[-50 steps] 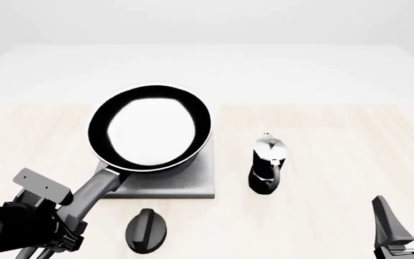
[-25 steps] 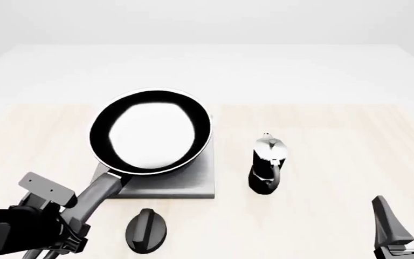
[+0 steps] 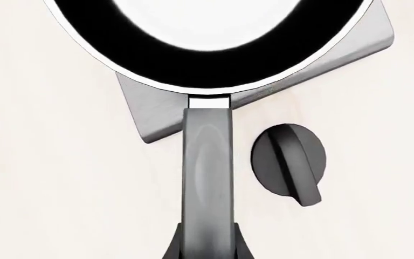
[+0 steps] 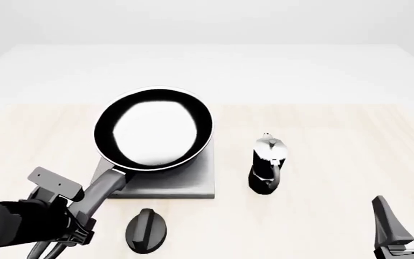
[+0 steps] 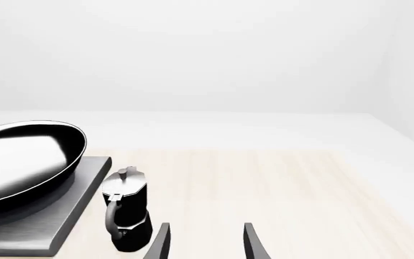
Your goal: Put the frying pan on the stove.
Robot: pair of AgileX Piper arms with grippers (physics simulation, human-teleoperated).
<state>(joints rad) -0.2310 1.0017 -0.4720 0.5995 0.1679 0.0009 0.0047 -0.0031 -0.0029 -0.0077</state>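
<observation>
The frying pan (image 4: pixel 153 129) is black and glossy and lies over the stove (image 4: pixel 189 186), covering most of the grey plate. From the right wrist view the frying pan (image 5: pixel 20 167) looks tilted over the stove (image 5: pixel 45 229); I cannot tell whether it rests flat. Its grey handle (image 4: pixel 105 186) runs back to my left gripper (image 4: pixel 77 213), which is shut on it. In the left wrist view the handle (image 3: pixel 208 172) passes between the fingers of the left gripper (image 3: pixel 207 251). My right gripper (image 4: pixel 408 224) stands open at the near right, holding nothing.
A black-and-silver moka pot (image 4: pixel 268 164) stands just right of the stove, ahead of the right gripper (image 5: pixel 205 245). A black teardrop knob (image 4: pixel 146 231) lies in front of the stove, close beside the handle. Light wooden table (image 4: pixel 336 129) extends to the right.
The left gripper has shifted a little to the right with the handle, and the pan has settled slightly lower and rightward over the stove. The right arm has not moved.
</observation>
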